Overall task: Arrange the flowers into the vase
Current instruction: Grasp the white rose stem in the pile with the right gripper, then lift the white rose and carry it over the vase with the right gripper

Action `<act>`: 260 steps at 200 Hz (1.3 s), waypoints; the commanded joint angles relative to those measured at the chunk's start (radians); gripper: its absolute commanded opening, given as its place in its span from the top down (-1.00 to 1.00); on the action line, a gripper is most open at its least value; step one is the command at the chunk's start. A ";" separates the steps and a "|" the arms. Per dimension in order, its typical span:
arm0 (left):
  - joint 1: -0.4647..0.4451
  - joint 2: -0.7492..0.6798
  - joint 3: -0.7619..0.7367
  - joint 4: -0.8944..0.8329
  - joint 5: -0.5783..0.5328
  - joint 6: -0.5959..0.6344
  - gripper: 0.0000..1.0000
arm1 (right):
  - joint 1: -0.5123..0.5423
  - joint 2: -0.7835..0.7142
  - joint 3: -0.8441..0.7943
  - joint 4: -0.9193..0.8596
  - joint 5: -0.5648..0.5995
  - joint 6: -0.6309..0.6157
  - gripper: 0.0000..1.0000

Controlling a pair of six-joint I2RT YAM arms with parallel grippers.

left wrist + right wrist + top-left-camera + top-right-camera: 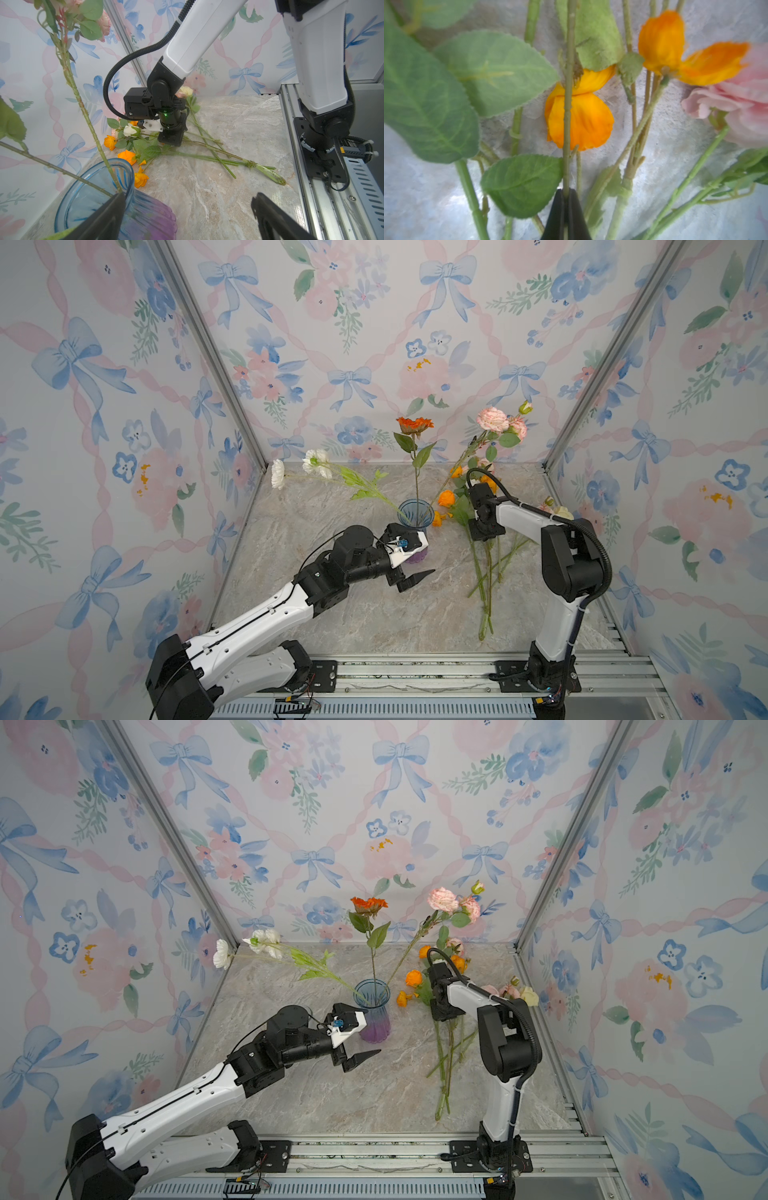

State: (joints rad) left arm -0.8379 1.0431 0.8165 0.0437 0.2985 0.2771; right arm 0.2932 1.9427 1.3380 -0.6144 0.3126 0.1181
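Note:
A glass vase (415, 516), blue at the rim and purple at the base, stands mid-table and holds three flowers: an upright orange bloom (414, 425), a pink spray (494, 420) leaning right and a white spray (316, 462) leaning left. Several more flowers (484, 572) lie in a pile to its right. My left gripper (188, 199) is open beside the vase (99, 199), both fingers clear of the rim, nothing between the fingers. My right gripper (566, 192) points down into the pile, shut on a thin green stem (568, 124); an orange bloom (581, 120) lies behind it.
Wallpapered walls with metal corner posts enclose the marble table (374, 614) on three sides. An aluminium rail (415, 672) with both arm bases runs along the front edge. The right arm (207, 31) arches over the pile.

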 commanded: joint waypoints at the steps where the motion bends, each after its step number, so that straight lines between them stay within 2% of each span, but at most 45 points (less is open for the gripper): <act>1: -0.001 -0.017 0.001 -0.003 -0.007 0.009 -0.96 | 0.031 -0.081 0.024 -0.055 0.038 -0.030 1.00; 56: -0.001 -0.028 0.003 -0.005 -0.002 0.010 -0.96 | 0.036 -0.188 0.044 -0.150 0.062 -0.007 1.00; 90: 0.000 -0.037 0.003 -0.004 -0.004 0.011 -0.96 | 0.009 -0.253 0.035 -0.182 0.022 0.042 1.00; 105: 0.000 -0.039 0.003 -0.004 -0.004 0.012 -0.96 | -0.029 -0.307 0.000 -0.159 -0.035 0.095 1.00; 142: 0.008 -0.057 0.001 -0.003 -0.018 0.018 -0.96 | -0.194 -0.470 -0.147 -0.033 -0.302 0.264 1.00; 157: 0.019 -0.071 0.000 -0.002 -0.030 0.023 -0.96 | -0.239 -0.556 -0.209 0.023 -0.356 0.313 1.00; 196: 0.066 -0.111 0.001 0.005 -0.055 0.022 -0.96 | -0.236 -0.792 -0.250 0.032 -0.254 0.371 1.00; 220: 0.091 -0.134 -0.005 0.016 -0.071 0.020 -0.96 | -0.174 -0.940 -0.250 0.092 -0.211 0.320 1.00; 242: 0.116 -0.161 -0.016 0.036 -0.076 0.015 -0.96 | 0.017 -1.057 -0.248 0.198 -0.100 0.193 1.00; 260: 0.135 -0.178 -0.027 0.061 -0.077 0.004 -0.96 | 0.168 -1.088 -0.229 0.281 -0.029 0.099 1.00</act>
State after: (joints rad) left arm -0.7246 0.8955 0.8135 0.0578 0.2348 0.2874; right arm 0.3153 0.8841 1.0920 -0.4740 0.1635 0.3611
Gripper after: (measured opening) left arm 0.980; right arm 0.050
